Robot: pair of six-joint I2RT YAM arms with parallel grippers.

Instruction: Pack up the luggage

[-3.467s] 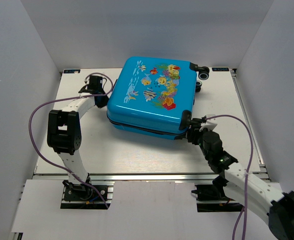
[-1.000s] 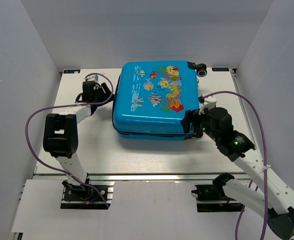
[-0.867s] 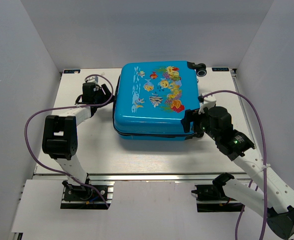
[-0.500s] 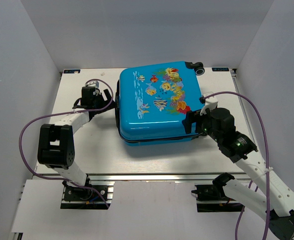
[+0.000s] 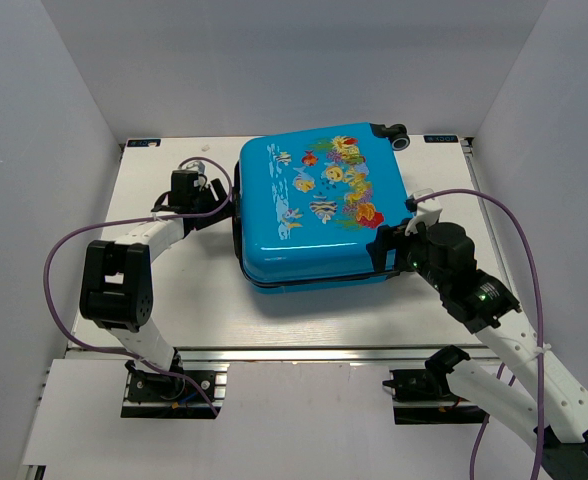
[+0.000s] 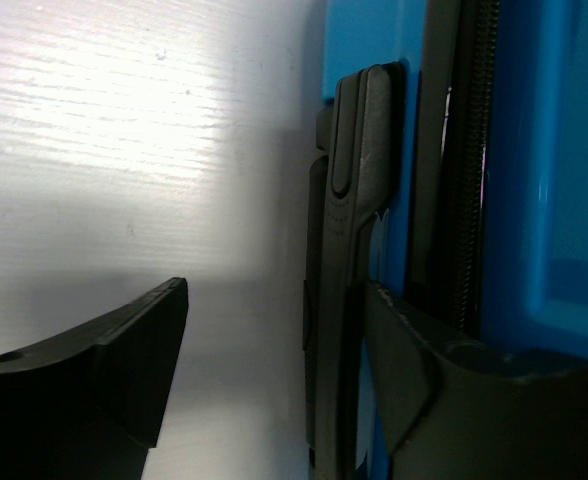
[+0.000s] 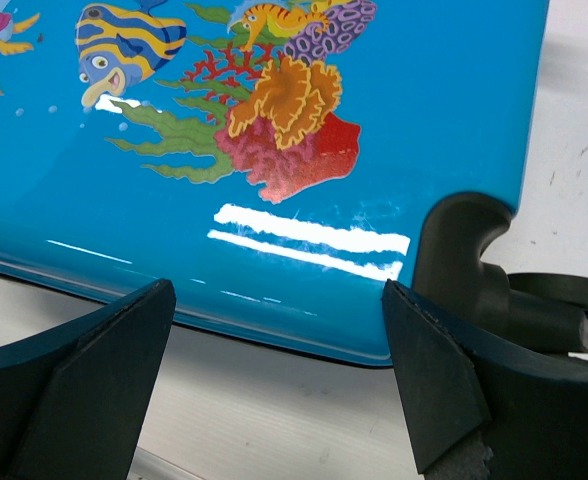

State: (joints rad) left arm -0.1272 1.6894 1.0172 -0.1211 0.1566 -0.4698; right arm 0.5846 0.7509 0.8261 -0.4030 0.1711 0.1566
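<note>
white table (image 5: 204, 300) is occupied by the luggage (image 5: 319, 205). left gripper (image 5: 217, 192) is spread around its handle (image 6: 352, 200), right gripper (image 5: 384, 245) spread at its near corner.

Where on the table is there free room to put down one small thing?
Free: the near strip of table between luggage and front rail, and the far-left corner. Crowded: luggage's left side, by the left gripper, and its near-right corner, by the right gripper.
</note>
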